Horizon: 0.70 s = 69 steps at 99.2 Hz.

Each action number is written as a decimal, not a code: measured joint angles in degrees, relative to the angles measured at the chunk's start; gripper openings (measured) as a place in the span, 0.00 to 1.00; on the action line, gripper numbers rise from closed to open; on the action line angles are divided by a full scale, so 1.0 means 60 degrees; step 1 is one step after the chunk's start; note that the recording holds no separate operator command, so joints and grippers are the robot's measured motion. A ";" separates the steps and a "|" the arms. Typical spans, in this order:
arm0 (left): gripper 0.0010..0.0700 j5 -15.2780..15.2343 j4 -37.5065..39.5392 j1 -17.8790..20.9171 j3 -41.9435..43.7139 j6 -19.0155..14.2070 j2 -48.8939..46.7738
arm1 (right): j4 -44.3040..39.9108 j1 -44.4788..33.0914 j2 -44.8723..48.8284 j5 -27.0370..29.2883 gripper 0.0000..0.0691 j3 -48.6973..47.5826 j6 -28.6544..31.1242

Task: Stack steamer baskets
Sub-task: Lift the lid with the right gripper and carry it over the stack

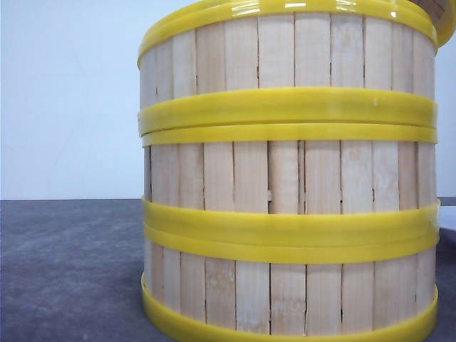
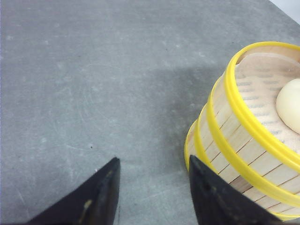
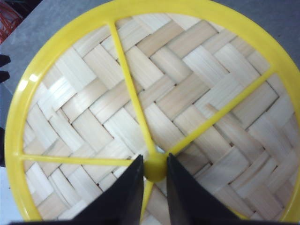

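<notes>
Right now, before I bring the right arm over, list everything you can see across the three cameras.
Steamer baskets: three, pale wooden slats with yellow rims, stacked in one column on the table, close to the front camera.
Bun: one, cream white, lying on the liner inside the open top basket.
Lid: one, woven pale bamboo with yellow rim and spokes, under the right wrist camera.
Table: one, grey, bearing the stack.
Red object: partly seen at the edge of the right wrist view, cannot tell what.
Left gripper: black fingers apart, empty, beside the stack.
Right gripper: black fingers closed on the lid's yellow centre knob.
</notes>
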 joint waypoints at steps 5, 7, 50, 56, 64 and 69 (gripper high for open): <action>0.38 0.0000 0.0000 0.0000 0.0000 0.0000 0.0000 | 0.0004 0.0066 0.0058 0.0011 0.08 0.0000 0.0000; 0.38 0.0000 0.0000 0.0000 0.0000 0.0000 0.0000 | 0.0004 0.0102 0.0080 0.0018 0.08 0.0000 0.0000; 0.38 0.0000 -0.0004 0.0000 0.0000 0.0000 0.0000 | 0.0076 0.1217 0.0878 0.0375 0.08 0.0000 -0.0004; 0.38 0.0000 -0.0007 0.0000 0.0000 0.0000 0.0000 | 0.0091 0.1381 0.0965 0.0488 0.08 0.0000 -0.0004; 0.38 0.0000 -0.0015 0.0000 0.0000 0.0000 0.0000 | 0.0237 0.1592 0.1071 0.0565 0.08 0.0000 0.0000; 0.38 0.0000 -0.0025 0.0000 0.0000 0.0000 0.0000 | 0.0404 0.1698 0.1144 0.0568 0.08 0.0000 0.0004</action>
